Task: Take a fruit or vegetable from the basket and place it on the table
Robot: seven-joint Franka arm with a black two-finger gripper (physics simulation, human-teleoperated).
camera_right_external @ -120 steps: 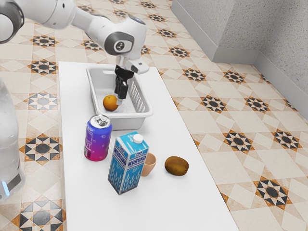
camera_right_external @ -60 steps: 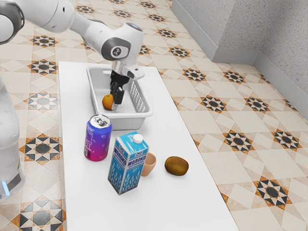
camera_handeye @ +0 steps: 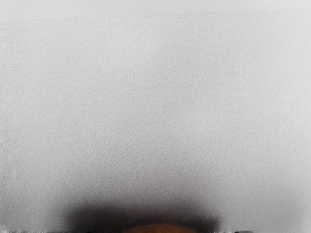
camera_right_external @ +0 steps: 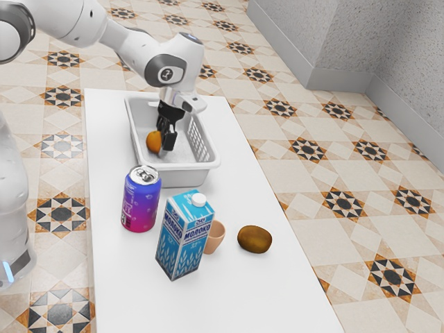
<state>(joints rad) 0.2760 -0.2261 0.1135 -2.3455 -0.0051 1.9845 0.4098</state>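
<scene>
Arm base: white column [camera_right_external: 12, 201], left edge of the frame, cut off by it; the upper links [camera_right_external: 66, 15] are cropped at upper left.
Table: white top [camera_right_external: 118, 284], centre and lower centre; near end cropped by the lower edge.
Drink can: blue shading to magenta [camera_right_external: 141, 201], upright, left of centre; pale upright lettering, illegible.
Orange: inside the basket, upper left of centre [camera_right_external: 152, 141], partly hidden by the gripper; in the wrist view, a blurred, cropped orange curve against dark shadow.
Gripper: black [camera_right_external: 165, 142], lowered into the basket at the orange; whether wide, narrow or holding the fruit, cannot tell.
Basket: light grey [camera_right_external: 187, 167], slotted side, upper centre; interior partly screened by arm and gripper.
Milk carton: blue and white [camera_right_external: 182, 239], white cap, upright, lower centre; "МОЛОКО" on both visible faces, wheat-ear pattern below; smaller print unreadable.
Cup: tan [camera_right_external: 217, 237], just beside the carton and partly hidden behind it.
Brown fruit: kiwi-like oval [camera_right_external: 254, 239], on the table, right of the cup; unlabelled.
Wall: speckled grey [camera_right_external: 340, 41], upper right, cropped.
</scene>
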